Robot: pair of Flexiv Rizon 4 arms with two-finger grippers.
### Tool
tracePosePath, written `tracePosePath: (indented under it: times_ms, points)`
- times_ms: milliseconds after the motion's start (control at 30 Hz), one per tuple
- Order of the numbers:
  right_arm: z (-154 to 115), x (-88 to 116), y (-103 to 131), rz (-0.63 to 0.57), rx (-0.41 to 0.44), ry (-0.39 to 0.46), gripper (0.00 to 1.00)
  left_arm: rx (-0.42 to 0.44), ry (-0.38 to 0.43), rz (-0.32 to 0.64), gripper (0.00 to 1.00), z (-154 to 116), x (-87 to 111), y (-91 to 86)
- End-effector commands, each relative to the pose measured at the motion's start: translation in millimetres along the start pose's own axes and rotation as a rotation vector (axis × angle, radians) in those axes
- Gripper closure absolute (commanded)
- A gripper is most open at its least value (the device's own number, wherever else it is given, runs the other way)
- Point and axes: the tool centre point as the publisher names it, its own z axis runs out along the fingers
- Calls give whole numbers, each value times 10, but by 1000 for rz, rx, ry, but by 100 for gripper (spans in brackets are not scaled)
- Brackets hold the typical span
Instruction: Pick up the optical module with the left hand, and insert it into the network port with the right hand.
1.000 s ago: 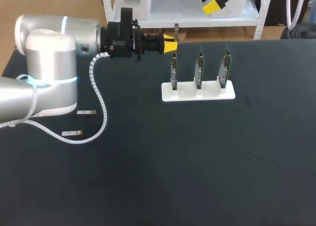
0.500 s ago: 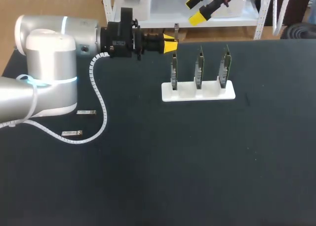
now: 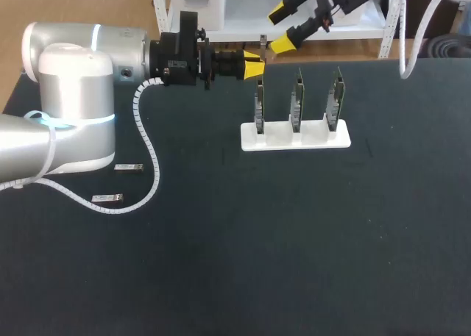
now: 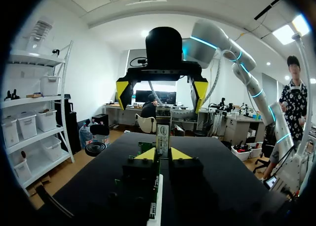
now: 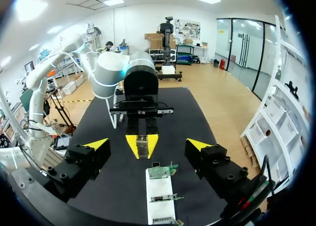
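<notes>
Left tool (image 3: 254,64) clamped on optical module (image 3: 263,43), which stands upright between the tips. Right tool (image 3: 280,29) fingers apart, facing it, near, not touching. White rack (image 3: 296,139) with three boards (image 3: 296,101) just past left tool, on bench (image 3: 294,240).

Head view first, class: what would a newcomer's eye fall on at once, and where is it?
The left gripper holds the optical module upright near the table's far edge, and the right gripper hangs open just beyond it, facing it. Close beside them stands a white rack with three upright green boards.
</notes>
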Motion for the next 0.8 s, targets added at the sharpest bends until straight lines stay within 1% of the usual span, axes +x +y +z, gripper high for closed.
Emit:
tracePosePath:
  times_ms: [33, 333, 400, 567, 600, 667, 700, 800]
  points:
    - [79, 12, -1, -4, 80, -2, 0, 3, 2, 0, 100, -3, -1, 8]
    - [112, 9, -56, -20, 24, -48, 0, 3, 2, 0, 100, -3, -1, 8]
    - [119, 2, -55, -30, -1, -64, 0, 3, 2, 0, 100, -3, -1, 8]
    - [147, -7, -61, -40, -44, -74, 0, 3, 2, 0, 100, -3, -1, 8]
    - [153, -9, -64, -42, -59, -89, 0, 3, 2, 0, 100, -3, -1, 8]
    - [155, -13, -71, -44, -64, -90, 0, 3, 2, 0, 100, -3, -1, 8]
    - [158, -17, -77, -47, -80, -108, 0, 3, 2, 0, 100, -3, -1, 8]
    - [165, -46, -87, -52, -87, -101, 0, 3, 2, 0, 100, -3, -1, 8]
